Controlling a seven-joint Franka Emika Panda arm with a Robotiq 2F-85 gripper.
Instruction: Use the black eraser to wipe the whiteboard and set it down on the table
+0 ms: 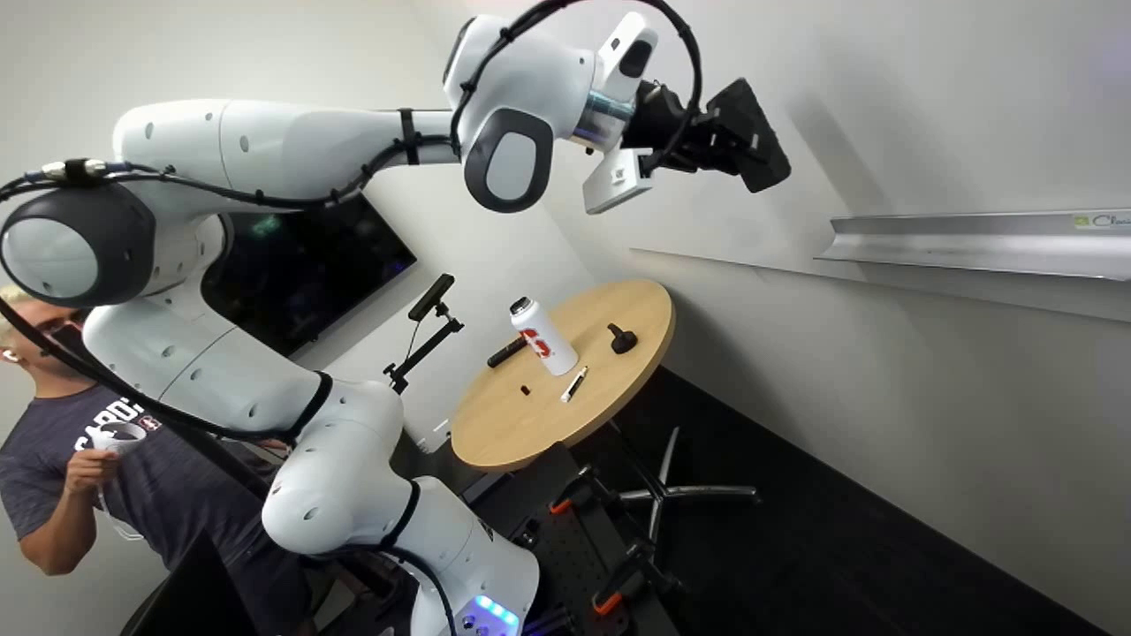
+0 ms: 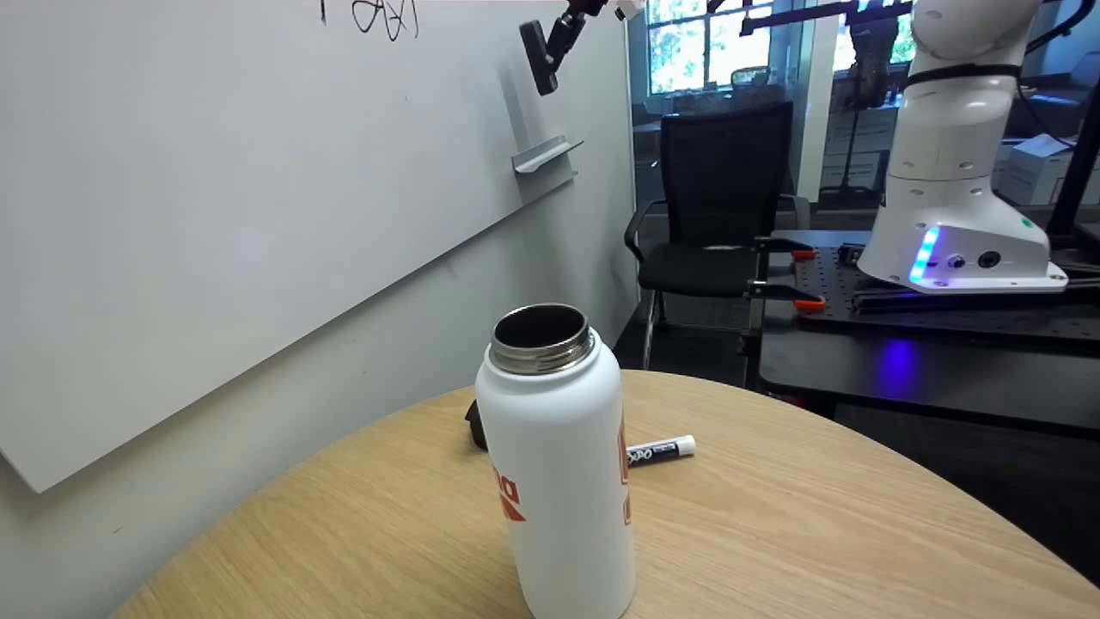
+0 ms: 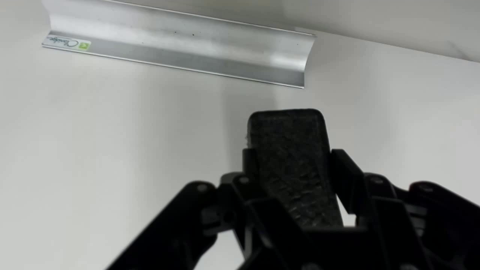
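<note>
My gripper (image 3: 293, 165) is shut on the black eraser (image 3: 290, 138), with a finger on each of its long sides. In an exterior view the gripper (image 1: 724, 132) is raised at the upper right, and the eraser (image 1: 762, 132) faces the whiteboard (image 1: 937, 106). The eraser's shadow falls on the board apart from it, so there seems to be a gap. The eraser (image 2: 538, 58) also shows at the top of an exterior view, above the grey ledge (image 2: 543, 156). Dark scribbles (image 2: 378, 15) are on the whiteboard (image 2: 241, 198). The round tan table (image 1: 632, 305) stands below the arm.
On the table are a white bottle (image 1: 546, 340), a marker (image 1: 574, 384), a black lid (image 1: 622, 339), a dark cylinder (image 1: 506, 352) and a small black piece (image 1: 525, 389). The metal ledge (image 3: 180, 41) juts from the board. A person (image 1: 132, 459) stands behind the arm.
</note>
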